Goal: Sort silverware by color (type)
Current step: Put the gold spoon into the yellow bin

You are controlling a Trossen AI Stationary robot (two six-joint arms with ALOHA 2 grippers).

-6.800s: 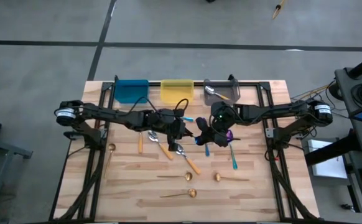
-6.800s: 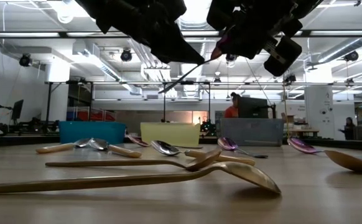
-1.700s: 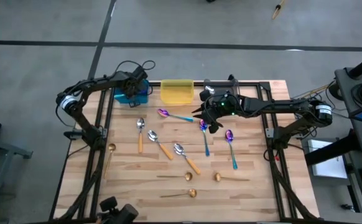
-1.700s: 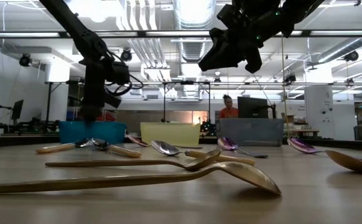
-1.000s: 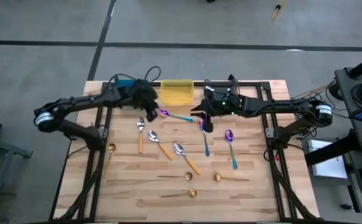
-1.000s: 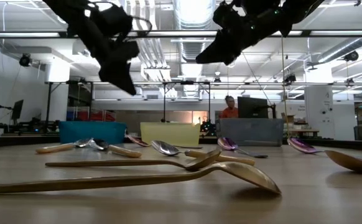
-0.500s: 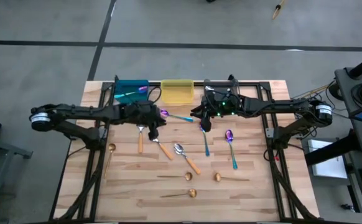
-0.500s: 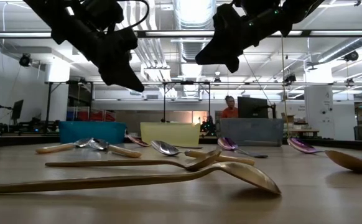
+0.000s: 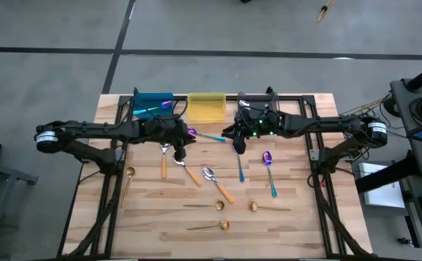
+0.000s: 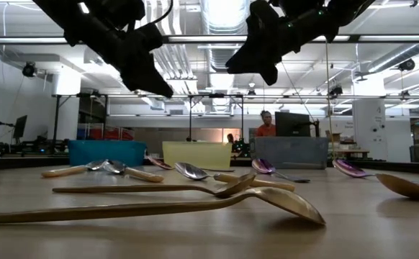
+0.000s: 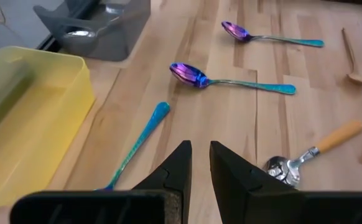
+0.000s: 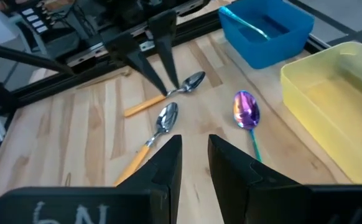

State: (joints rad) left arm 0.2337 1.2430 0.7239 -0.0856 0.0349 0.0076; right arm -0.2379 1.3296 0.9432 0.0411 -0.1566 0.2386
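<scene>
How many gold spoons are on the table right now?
4 gold spoons: one by the table's left edge, two near the front middle, one just right of them. Another could lie hidden beneath the arms.

Evenly and brightly lit from overhead, with only soft, short shadows on the pale table [image 9: 291, 217]. Strongly backlit at table height: ceiling lights [image 10: 224, 13] blown out to white glare, arms reduced to black silhouettes. Nearest gold spoon [image 10: 195, 206] soft and out of focus. Sharp elsewhere, without noticeable bending at the edges.
</scene>
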